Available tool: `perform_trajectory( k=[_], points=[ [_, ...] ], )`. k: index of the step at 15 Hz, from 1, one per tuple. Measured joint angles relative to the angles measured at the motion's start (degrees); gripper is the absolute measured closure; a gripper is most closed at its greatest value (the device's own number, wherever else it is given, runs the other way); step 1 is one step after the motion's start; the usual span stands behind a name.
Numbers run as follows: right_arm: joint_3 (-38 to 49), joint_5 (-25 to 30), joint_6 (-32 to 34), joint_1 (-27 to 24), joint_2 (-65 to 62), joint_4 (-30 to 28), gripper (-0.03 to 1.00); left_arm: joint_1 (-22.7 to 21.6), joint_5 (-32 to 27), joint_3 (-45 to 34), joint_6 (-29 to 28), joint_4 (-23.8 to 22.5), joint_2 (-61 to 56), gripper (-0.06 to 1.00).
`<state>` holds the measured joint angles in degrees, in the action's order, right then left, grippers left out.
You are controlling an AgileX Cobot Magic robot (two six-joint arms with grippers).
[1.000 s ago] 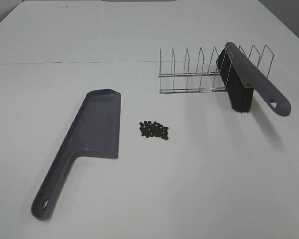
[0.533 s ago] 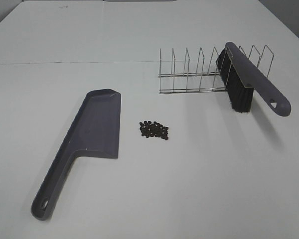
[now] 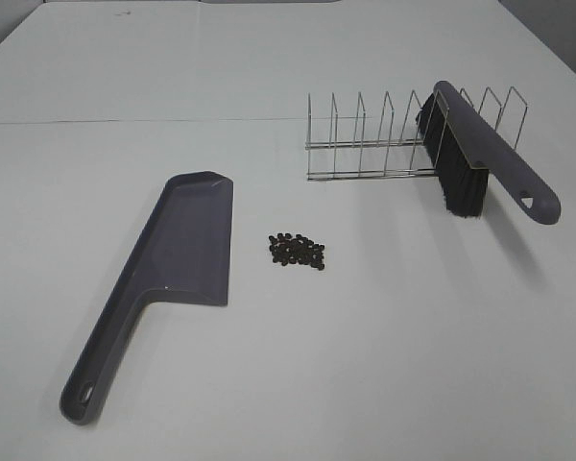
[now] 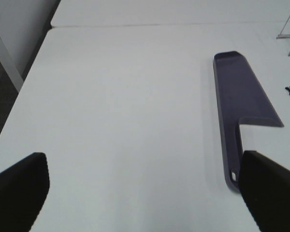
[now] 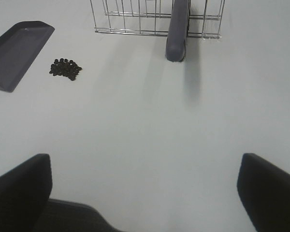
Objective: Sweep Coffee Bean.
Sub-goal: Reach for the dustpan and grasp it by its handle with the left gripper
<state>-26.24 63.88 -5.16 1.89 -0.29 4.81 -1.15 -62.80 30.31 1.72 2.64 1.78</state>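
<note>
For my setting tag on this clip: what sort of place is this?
Probably a lab test bench, not a home: a plain white table with a staged set, a grey dustpan, a brush propped in a wire rack, and a pile of coffee beans.

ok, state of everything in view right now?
grey plastic dustpan: lying flat on the table, empty, not held
dark brown coffee beans: one loose cluster on the table beside the dustpan, not swept
grey-handled black-bristle brush: propped in the rack, bristles down, not held
chrome wire rack: upright, holding only the brush
left gripper: open, empty
right gripper: open, empty
</note>
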Motion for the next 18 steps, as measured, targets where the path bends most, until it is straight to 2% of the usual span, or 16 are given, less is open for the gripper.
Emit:
perform_trajectory(
  k=[4,8,11,12,14,16,17,18],
  points=[
    [0.0,0.0,0.0,0.0,0.0,0.0,0.03,0.0,-6.8,5.6,-0.2,0.1,18.2,-0.05],
    [0.0,0.0,0.0,0.0,0.0,0.0,0.03,0.0,-7.0,10.8,-2.6,3.0,33.5,-0.05],
    [0.0,0.0,0.0,0.0,0.0,0.0,0.03,0.1,-7.3,13.2,-8.5,3.2,43.6,-0.05],
    [0.0,0.0,0.0,0.0,0.0,0.0,0.03,1.5,-7.3,13.2,-11.8,2.9,47.0,-0.05],
    [0.0,0.0,0.0,0.0,0.0,0.0,0.03,10.0,-5.6,13.2,-18.7,-0.6,53.1,-0.05],
    [0.0,0.0,0.0,0.0,0.0,0.0,0.03,18.6,-0.9,13.2,-27.0,-6.2,60.7,-0.05],
    [0.0,0.0,0.0,0.0,0.0,0.0,0.03,20.1,0.7,13.2,-28.6,-7.3,63.0,-0.05],
    [0.0,0.0,0.0,0.0,0.0,0.0,0.03,23.3,3.6,13.2,-30.8,-9.1,67.3,-0.05]
  ],
)
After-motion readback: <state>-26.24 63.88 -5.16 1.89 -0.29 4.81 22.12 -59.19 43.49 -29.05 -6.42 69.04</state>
